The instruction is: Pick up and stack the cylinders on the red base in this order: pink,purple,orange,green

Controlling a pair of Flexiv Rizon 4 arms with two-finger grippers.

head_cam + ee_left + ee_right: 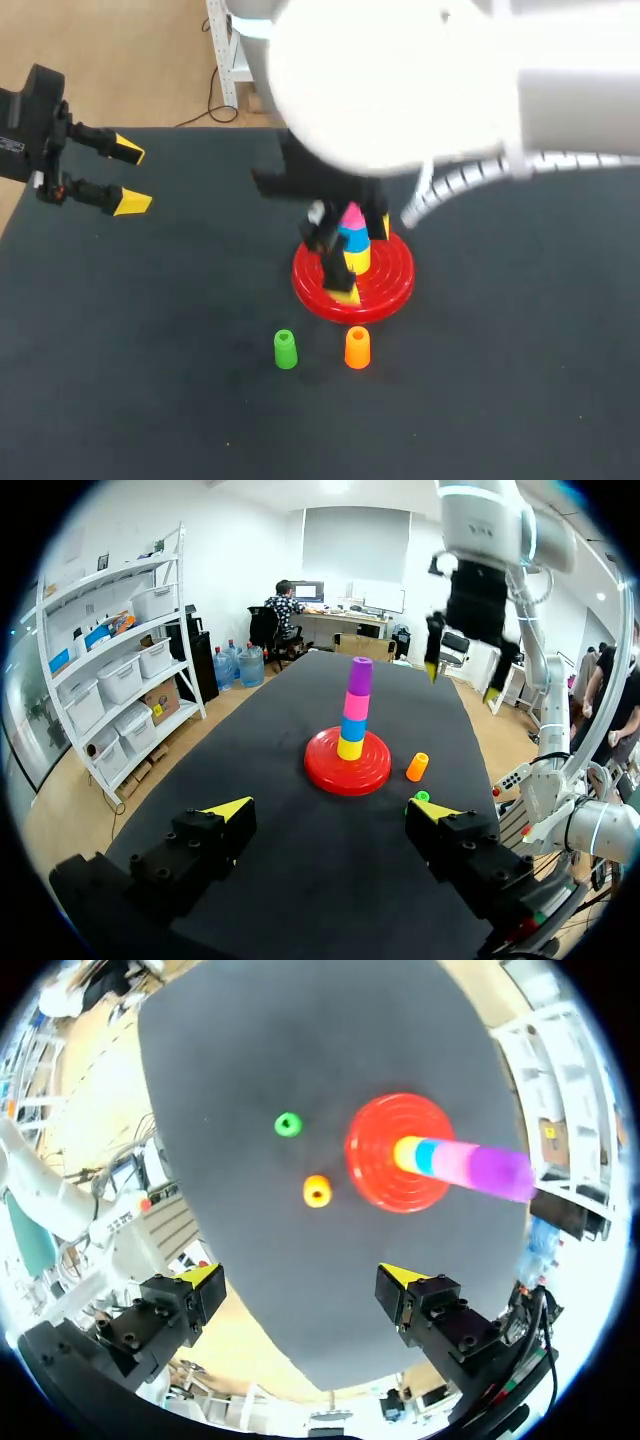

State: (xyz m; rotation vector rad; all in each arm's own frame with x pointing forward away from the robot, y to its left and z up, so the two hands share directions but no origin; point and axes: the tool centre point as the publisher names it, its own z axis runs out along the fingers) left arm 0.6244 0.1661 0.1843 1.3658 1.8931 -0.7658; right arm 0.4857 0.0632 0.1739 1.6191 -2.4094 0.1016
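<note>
On the red base (pixel 390 285) (pixel 322 770) (pixel 385 1182) stands a stack of yellow, blue, pink and purple cylinders; the purple one (pixel 360 676) (pixel 500 1172) is on top. The orange cylinder (pixel 357 348) (pixel 417 767) (pixel 317 1191) and the green cylinder (pixel 285 349) (pixel 421 797) (pixel 288 1125) stand on the table in front of the base. My right gripper (pixel 366 258) (pixel 461 680) (pixel 300 1278) hangs open above the stack, holding nothing. My left gripper (pixel 130 176) (pixel 331 810) is open and empty at the table's far left.
The black table top (pixel 150 380) stretches wide around the base. A small green speck (pixel 228 443) lies near the front edge. My right arm's white body (pixel 400 80) hides the back middle of the table in the head view.
</note>
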